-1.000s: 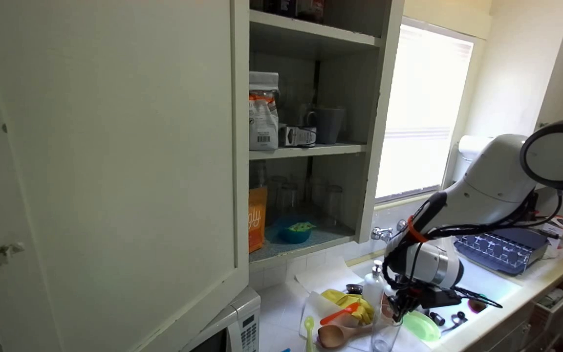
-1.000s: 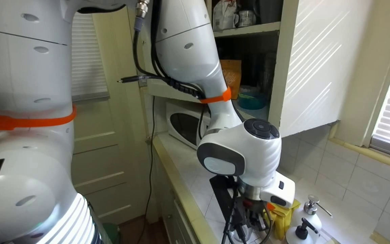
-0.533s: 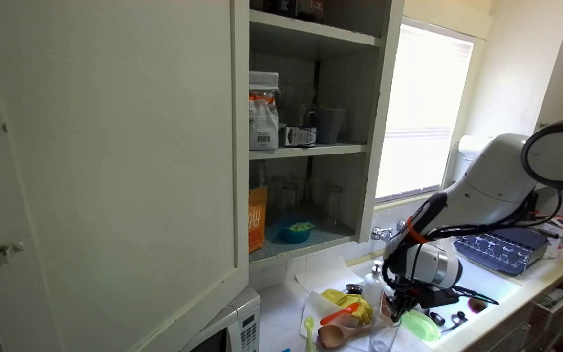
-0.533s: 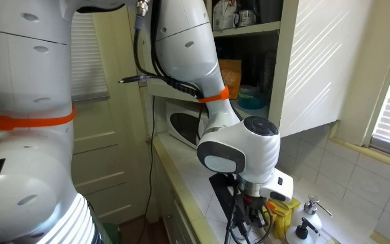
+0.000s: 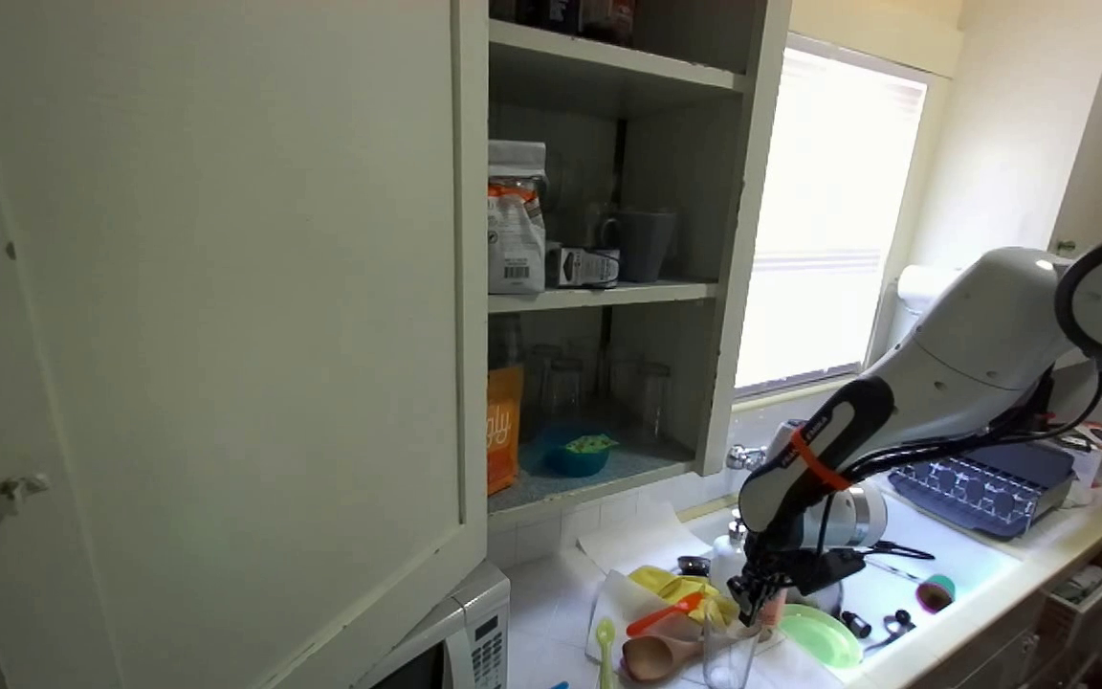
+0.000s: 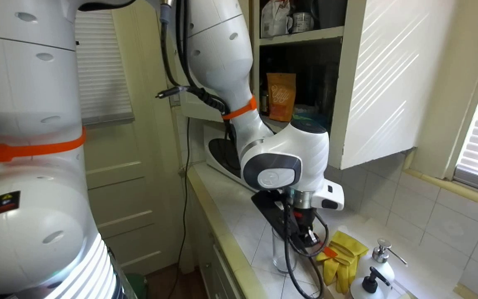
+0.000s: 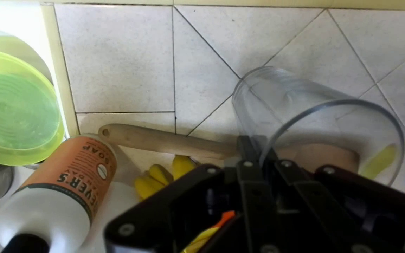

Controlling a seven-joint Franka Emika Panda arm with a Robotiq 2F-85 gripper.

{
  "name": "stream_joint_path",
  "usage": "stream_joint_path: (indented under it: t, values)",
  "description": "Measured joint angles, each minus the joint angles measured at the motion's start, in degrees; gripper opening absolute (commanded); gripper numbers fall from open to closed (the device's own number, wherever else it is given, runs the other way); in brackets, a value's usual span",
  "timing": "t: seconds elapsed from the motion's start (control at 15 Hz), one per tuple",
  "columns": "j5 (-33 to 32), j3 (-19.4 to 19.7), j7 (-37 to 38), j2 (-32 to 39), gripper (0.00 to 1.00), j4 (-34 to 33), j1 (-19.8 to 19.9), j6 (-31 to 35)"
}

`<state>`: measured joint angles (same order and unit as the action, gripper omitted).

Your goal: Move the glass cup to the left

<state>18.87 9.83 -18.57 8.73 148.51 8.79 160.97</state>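
Glass cup (image 7: 306, 114) at three o'clock in my wrist view — its wall tight between my fingers (image 7: 247, 153).

A kitchen: a sink (image 5: 977, 560) and chrome tap handle (image 5: 744, 457), a microwave (image 5: 485, 653), an open cupboard (image 5: 690, 153) holding drinking glasses (image 5: 565, 385) and a mug (image 5: 647, 247), a tiled tabletop (image 7: 118, 66) with wooden spoon (image 5: 649, 659) and rubber gloves (image 6: 342, 255), a soap bottle (image 7: 77, 168) near the sink
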Motion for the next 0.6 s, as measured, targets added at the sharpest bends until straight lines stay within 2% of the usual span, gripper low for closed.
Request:
stream_joint_path:
  t: [0.27, 0.6]
  values:
    - [-5.0, -2.4, 8.4, -2.7, 0.02, -2.2, -1.4, -7.1]
    - [-5.2, -5.8, 13.8, -4.3, 0.02, -6.7, -3.6, -13.0]
